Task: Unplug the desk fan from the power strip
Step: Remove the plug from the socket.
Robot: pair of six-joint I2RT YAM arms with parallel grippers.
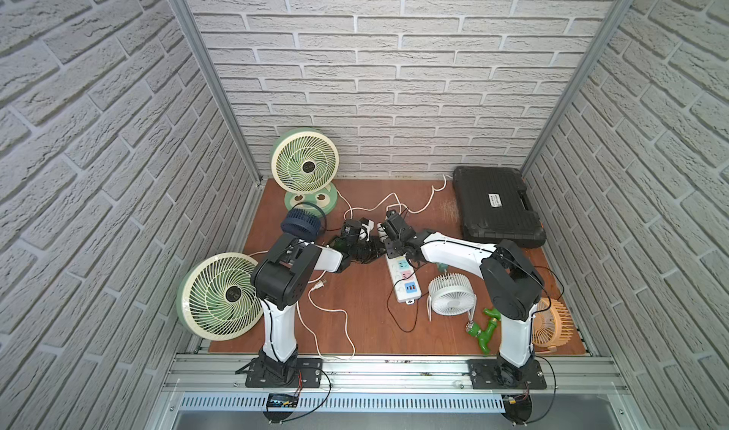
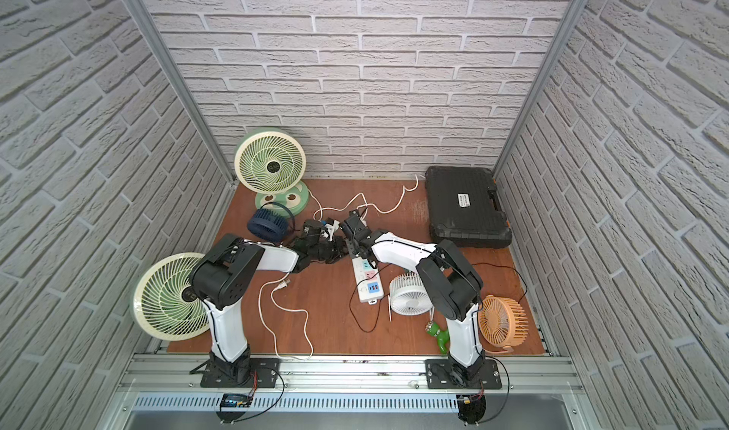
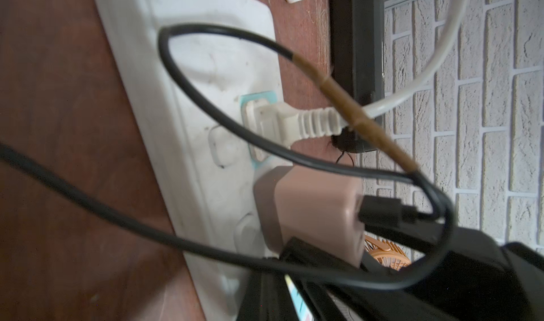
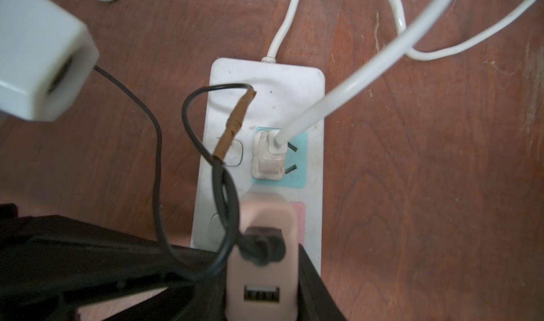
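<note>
Now, my right gripper is clamped on the pink adapter. In the right wrist view its black fingers press against both flanks of the block, which stands plugged into the power strip. A black cable with a band of brown tape is plugged into the adapter's outer end and loops over the strip. Just beyond the gripper, a white plug sits in the teal socket, its white cord rising away.

My left gripper is closed, close beside the right one near the strip's far end. A small white block shows near it, but I cannot tell whether it is gripped.

The left wrist view gives me the adapter side-on, with its base against the strip's face. The right wrist view looks down along the adapter and does not show that. In both top views the arms hide the grip. Only those views show the strip's whole length on the bench, with its blue USB panel at the near end. A white fan stands just beside that end.
</note>
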